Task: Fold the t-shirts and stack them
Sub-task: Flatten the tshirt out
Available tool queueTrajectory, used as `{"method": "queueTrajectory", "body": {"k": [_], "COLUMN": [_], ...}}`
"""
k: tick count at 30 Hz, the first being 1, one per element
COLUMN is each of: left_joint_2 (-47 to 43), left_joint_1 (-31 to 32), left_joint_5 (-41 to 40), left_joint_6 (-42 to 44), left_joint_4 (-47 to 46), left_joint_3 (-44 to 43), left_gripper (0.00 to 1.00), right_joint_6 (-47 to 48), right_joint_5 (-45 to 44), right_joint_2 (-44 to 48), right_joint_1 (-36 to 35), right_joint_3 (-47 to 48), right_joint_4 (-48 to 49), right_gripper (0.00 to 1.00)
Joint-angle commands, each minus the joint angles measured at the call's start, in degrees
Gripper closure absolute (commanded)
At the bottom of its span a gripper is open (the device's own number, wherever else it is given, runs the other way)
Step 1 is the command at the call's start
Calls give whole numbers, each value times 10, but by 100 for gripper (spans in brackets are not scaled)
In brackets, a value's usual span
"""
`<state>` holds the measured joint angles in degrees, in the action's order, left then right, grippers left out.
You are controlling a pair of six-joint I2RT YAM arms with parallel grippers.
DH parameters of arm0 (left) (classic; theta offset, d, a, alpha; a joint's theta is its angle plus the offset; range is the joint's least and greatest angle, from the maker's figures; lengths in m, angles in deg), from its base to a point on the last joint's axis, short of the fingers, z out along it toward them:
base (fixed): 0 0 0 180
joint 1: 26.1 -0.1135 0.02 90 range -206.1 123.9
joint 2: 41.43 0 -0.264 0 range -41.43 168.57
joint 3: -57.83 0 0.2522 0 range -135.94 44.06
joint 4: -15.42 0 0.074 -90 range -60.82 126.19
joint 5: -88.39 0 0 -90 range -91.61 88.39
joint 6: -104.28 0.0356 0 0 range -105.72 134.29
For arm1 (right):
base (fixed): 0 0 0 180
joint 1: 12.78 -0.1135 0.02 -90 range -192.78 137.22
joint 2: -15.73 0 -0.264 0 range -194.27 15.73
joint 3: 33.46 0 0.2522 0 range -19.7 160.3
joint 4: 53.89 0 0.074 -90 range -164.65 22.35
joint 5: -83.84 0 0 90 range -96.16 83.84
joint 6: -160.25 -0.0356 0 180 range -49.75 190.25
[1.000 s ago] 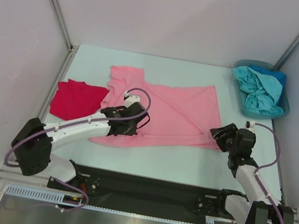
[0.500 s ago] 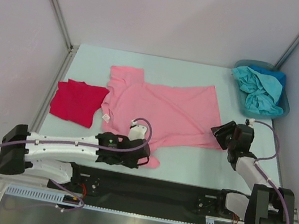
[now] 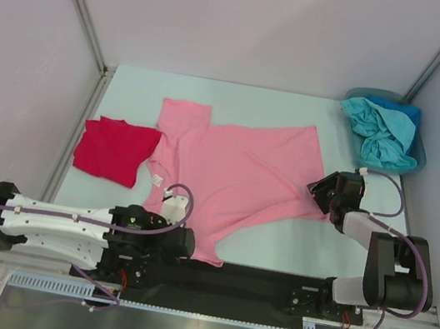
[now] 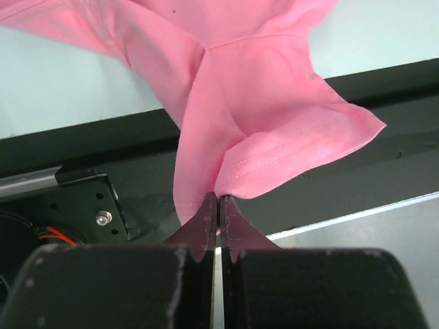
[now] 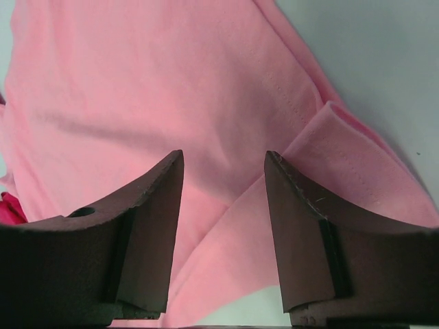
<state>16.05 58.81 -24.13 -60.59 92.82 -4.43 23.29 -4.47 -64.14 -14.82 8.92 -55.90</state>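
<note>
The light pink t-shirt [image 3: 245, 164] lies spread over the middle of the table, with one corner drawn to the near edge. My left gripper [image 3: 187, 248] is shut on that corner; the left wrist view shows the hem [image 4: 274, 157] pinched at my left gripper's [image 4: 219, 199] tips, above the black base rail. At the shirt's right corner, my right gripper [image 3: 323, 190] stands open. Its wrist view shows pink cloth [image 5: 137, 82] lying below the right gripper [image 5: 224, 161], with nothing pinched. A folded bright red t-shirt [image 3: 112, 151] lies at the left. Teal and blue t-shirts [image 3: 382, 128] fill a bin.
The blue-grey bin [image 3: 418, 160] stands at the back right corner. A black base rail [image 3: 259, 283] runs along the table's near edge. Grey walls close in both sides and the back. Bare table [image 3: 275, 241] shows in front of the pink shirt.
My left arm has pulled back to the near edge, dragging the pink shirt's corner forward and stretching the cloth. My right gripper has edged left and lower onto the shirt's right corner.
</note>
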Motion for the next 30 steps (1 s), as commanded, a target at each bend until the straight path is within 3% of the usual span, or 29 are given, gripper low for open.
{"method": "queueTrajectory", "body": {"k": [1, 14, 30], "left_joint_2": [-10, -13, 31], "left_joint_1": [14, 68, 86], "left_joint_5": [-16, -21, -45], "left_joint_6": [-49, -96, -95], "left_joint_4": [32, 57, 21], "left_joint_3": [4, -3, -19], "left_gripper": [100, 100, 100], "right_joint_6": [-1, -16, 5], "right_joint_5": [-37, -45, -71], "right_joint_2": [-5, -34, 133], "right_joint_1": [-1, 50, 95], "right_joint_3": [28, 70, 59], "right_joint_4": [18, -37, -174], "right_gripper": [45, 43, 41]}}
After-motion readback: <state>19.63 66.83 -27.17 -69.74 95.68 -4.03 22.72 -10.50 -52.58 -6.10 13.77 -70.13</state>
